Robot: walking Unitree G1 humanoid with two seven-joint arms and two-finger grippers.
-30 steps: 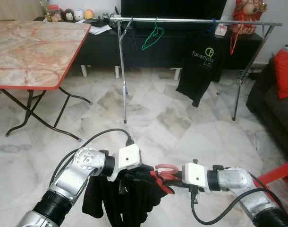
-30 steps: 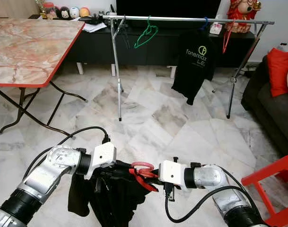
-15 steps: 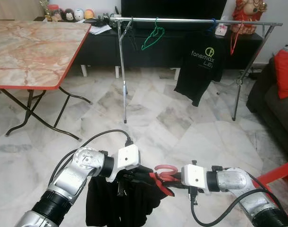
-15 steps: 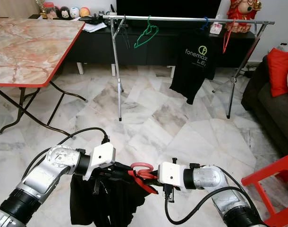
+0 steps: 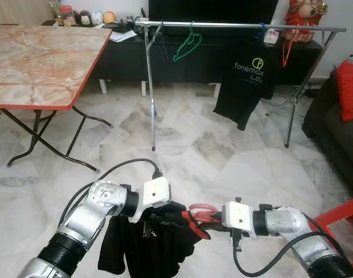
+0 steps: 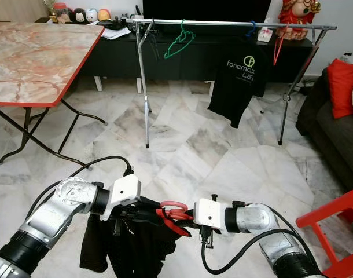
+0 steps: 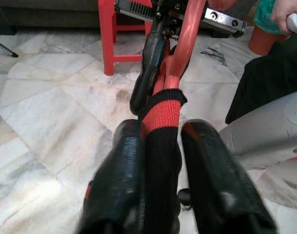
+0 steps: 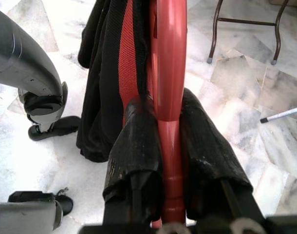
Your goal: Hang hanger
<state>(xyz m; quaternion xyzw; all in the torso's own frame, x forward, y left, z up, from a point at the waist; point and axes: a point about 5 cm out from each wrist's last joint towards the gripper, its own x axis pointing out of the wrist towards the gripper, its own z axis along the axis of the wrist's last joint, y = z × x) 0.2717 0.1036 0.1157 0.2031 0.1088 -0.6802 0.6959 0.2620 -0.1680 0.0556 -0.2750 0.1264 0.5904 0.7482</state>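
Observation:
A red hanger [image 5: 201,208] carrying a black garment [image 5: 146,250] is held low in front of me, above the marble floor. My left gripper [image 5: 168,215] is shut on the garment's black-and-red ribbed collar [image 7: 161,116], its fingers [image 7: 124,163] on either side. My right gripper [image 5: 210,219] is shut on the hanger's red bar [image 8: 168,73], clamped between its fingers [image 8: 135,141]. The hanger's hook points upward between the two wrists. Across the room stands the metal clothes rail [image 5: 240,25].
On the rail hang a green hanger [image 5: 187,46], a black printed T-shirt [image 5: 246,87] and a red hanger [image 5: 286,49]. A marble-top folding table [image 5: 37,58] is at the left. A dark sofa [image 5: 338,124] and a red chair [image 5: 345,211] are at the right.
Both grippers keep their hold. The black garment has swayed under the hanger, and the hanger has shifted slightly to the left.

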